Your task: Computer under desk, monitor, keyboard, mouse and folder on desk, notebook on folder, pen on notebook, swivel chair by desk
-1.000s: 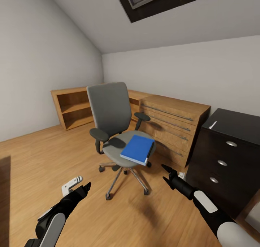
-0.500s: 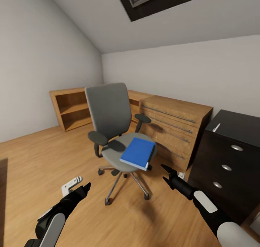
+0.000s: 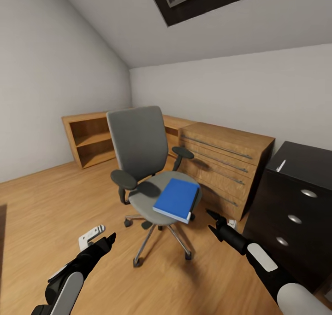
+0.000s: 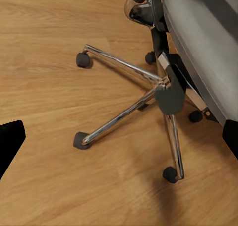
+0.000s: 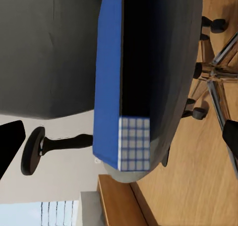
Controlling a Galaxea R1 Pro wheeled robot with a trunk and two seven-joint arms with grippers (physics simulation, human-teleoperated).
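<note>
On the seat of the swivel chair (image 3: 143, 167) lies the blue folder (image 3: 176, 199), flat, its near corner reaching out over the seat's front edge on the robot's right side. The right tool (image 3: 213, 220) hangs just short of that corner, low and level with the seat; its fingers look spread, and the right wrist view faces the folder's edge (image 5: 121, 82) squarely between the fingertips. The left tool (image 3: 109, 239), also open, is held low on the other side, looking at the chrome star base (image 4: 161, 84) and castors.

The main risk I see is the chair itself: it stands on castors, so a push on the folder's edge could roll or turn the seat away, or slide the folder off onto the floor. Closing on so flat a thing may also pinch the seat cushion. Beyond the chair, the wooden dresser (image 3: 226, 163) stands close behind, and the black chest of drawers (image 3: 302, 160), with a white pen (image 3: 280, 166) on it, stands near the right arm, which could strike it when swinging.
</note>
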